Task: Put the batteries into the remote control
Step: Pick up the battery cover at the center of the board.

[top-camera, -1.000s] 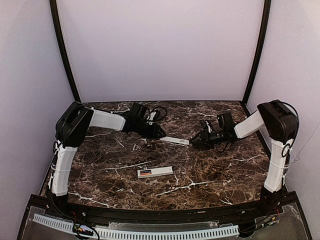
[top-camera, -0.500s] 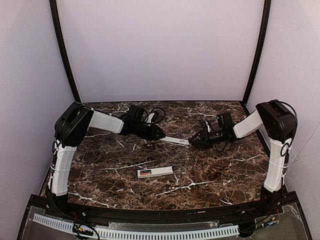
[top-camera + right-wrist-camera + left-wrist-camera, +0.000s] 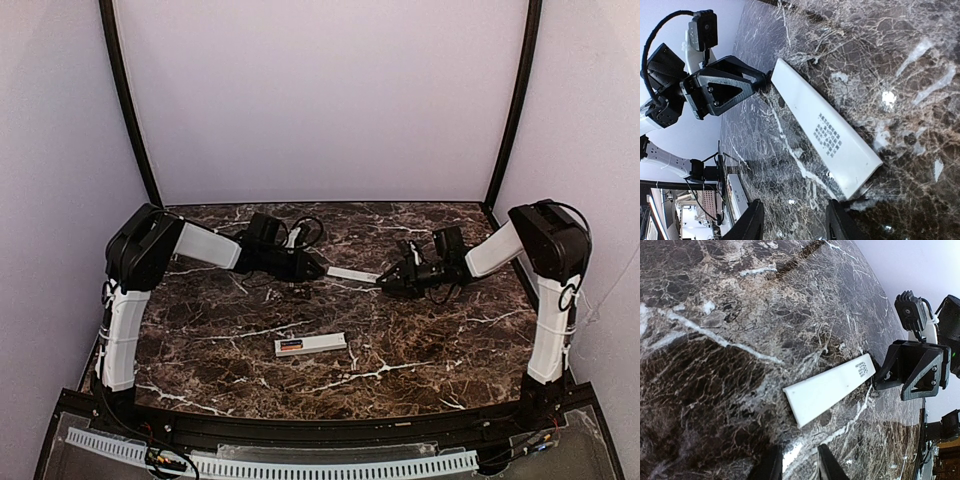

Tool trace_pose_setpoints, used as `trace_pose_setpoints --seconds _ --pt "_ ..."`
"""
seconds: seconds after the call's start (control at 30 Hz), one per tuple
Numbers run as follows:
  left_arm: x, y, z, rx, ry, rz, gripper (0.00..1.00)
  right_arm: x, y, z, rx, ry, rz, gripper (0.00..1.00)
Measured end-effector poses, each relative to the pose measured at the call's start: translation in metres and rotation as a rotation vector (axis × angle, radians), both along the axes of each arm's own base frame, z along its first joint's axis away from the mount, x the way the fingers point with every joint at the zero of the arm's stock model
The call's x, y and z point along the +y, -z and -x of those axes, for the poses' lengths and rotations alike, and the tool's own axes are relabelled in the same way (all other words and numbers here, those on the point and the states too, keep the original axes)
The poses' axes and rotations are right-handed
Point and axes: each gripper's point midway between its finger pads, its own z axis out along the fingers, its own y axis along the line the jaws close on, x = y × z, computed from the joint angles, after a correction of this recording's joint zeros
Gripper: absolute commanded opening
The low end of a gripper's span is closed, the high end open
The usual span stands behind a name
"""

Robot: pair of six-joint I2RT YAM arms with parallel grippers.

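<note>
The remote control (image 3: 311, 344) lies flat on the marble desk (image 3: 420, 340), near the front and about midway across. Neither arm touches it. Its dark end points to 9 o'clock, with a red-orange spot (image 3: 290, 346) in it that is too small to make out. Up at 12 o'clock from the remote, well apart, there's a thin white strip (image 3: 350, 274) with small print at one end, also flat on the desk. The left claw (image 3: 320, 268) sits low at the strip's 9 o'clock end, jaws a narrow gap apart and gripping nothing. The right claw (image 3: 384, 281) is at the 3 o'clock end, jaws parted wider and also empty. Whether either fingertip actually touches the strip can't be told.
</note>
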Motion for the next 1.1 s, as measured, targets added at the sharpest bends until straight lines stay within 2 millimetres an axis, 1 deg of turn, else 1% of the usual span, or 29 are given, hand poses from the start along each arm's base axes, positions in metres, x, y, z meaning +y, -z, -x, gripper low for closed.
trace_pose_setpoints --seconds 0.1,0.27,0.4,0.5,0.63,0.73,0.83,0.93,1.1 --pt "0.000 0.000 0.000 0.000 0.001 0.000 0.27 0.001 -0.002 -0.004 -0.006 -0.001 -0.005 0.45" --pt "-0.001 -0.003 0.001 -0.004 0.006 0.008 0.37 0.000 -0.003 -0.008 -0.011 0.004 -0.006 0.42" --pt "-0.002 -0.005 0.000 -0.007 0.003 -0.001 0.41 -0.009 -0.003 -0.008 -0.013 0.026 0.013 0.42" --pt "-0.003 -0.007 -0.002 -0.004 -0.003 -0.013 0.42 -0.018 -0.005 -0.014 -0.031 0.053 0.043 0.44" --pt "-0.007 -0.008 -0.006 0.000 -0.007 -0.037 0.42 -0.024 -0.002 -0.020 -0.039 0.076 0.076 0.43" --pt "-0.012 -0.008 -0.011 -0.007 -0.007 -0.047 0.41 -0.023 -0.002 -0.028 -0.049 0.075 0.082 0.43" --pt "-0.017 -0.008 -0.011 -0.012 0.002 -0.053 0.41 -0.020 0.000 -0.032 -0.049 0.065 0.072 0.42" --pt "-0.022 -0.008 -0.007 -0.014 0.017 -0.055 0.40 -0.018 0.000 -0.033 -0.045 0.053 0.059 0.41" --pt "-0.032 -0.007 0.004 -0.005 0.047 -0.051 0.37 -0.012 0.000 -0.031 -0.041 0.025 0.029 0.38"
